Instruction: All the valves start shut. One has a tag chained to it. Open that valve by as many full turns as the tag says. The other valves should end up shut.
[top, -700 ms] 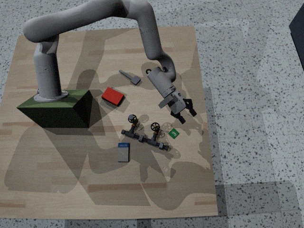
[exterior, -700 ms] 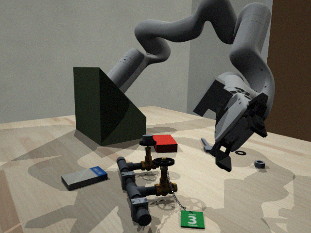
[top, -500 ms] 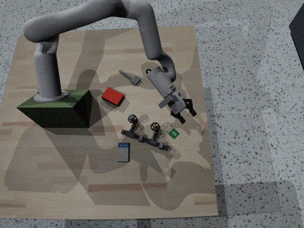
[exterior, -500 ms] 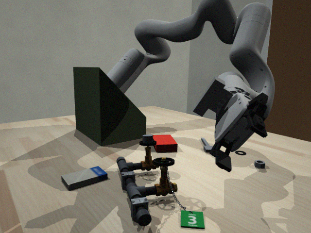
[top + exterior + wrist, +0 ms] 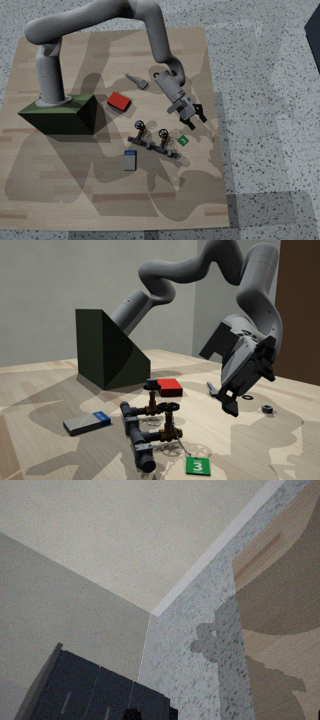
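A dark pipe (image 5: 152,147) lies on the wooden board with two brass valves standing on it. The right valve has a black handwheel (image 5: 163,137) with a yellow hub, also in the exterior view (image 5: 168,406). A chain joins it to a green tag (image 5: 183,140) (image 5: 198,465) marked 3, lying flat on the board. The left valve has a dark grey handwheel (image 5: 139,125), also in the exterior view (image 5: 151,384). My gripper (image 5: 197,121) is open and empty. It hangs tilted above the board, up and to the right of the tagged valve, also in the exterior view (image 5: 245,392). The wrist view shows wall, floor, a dark cabinet and an edge of the board.
A red block (image 5: 118,101), a grey hammer-like tool (image 5: 136,81), a grey box with a blue end (image 5: 130,160), a washer (image 5: 248,396) and a nut (image 5: 267,408) lie on the board. The arm's dark green base (image 5: 59,113) stands at the left.
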Controlling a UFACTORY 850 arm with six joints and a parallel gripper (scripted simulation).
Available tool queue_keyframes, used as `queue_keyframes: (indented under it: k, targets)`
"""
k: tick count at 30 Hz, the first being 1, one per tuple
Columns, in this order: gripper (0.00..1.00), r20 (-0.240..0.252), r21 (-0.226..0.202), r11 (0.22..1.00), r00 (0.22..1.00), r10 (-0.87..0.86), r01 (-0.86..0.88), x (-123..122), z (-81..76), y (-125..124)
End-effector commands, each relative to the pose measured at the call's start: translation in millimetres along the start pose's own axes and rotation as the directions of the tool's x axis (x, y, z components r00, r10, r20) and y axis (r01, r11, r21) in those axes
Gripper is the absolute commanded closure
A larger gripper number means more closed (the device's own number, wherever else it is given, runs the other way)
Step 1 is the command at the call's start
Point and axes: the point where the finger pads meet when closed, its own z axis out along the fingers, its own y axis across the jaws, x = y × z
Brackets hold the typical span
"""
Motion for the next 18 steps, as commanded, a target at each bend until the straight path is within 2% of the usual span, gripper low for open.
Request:
queue_keyframes:
  k: [1,6,11,13,15,18]
  targets:
    - [0.0,0.005,0.005,1.0,1.0,-0.004,0.004,-0.9,0.7,-2.8]
    - [0.0,0.039,0.027,0.999,0.998,-0.038,0.037,-7.3,5.1,-12.2]
    - [0.0,0.116,0.08,0.991,0.986,-0.119,0.11,-22.3,13.5,-32.5]
    - [0.0,0.116,0.08,0.991,0.986,-0.119,0.11,-22.3,13.5,-32.5]
    - [0.0,0.158,0.112,0.982,0.973,-0.166,0.149,-31.0,17.2,-43.1]
    - [0.0,0.193,0.14,0.974,0.959,-0.206,0.181,-38.4,19.7,-51.4]
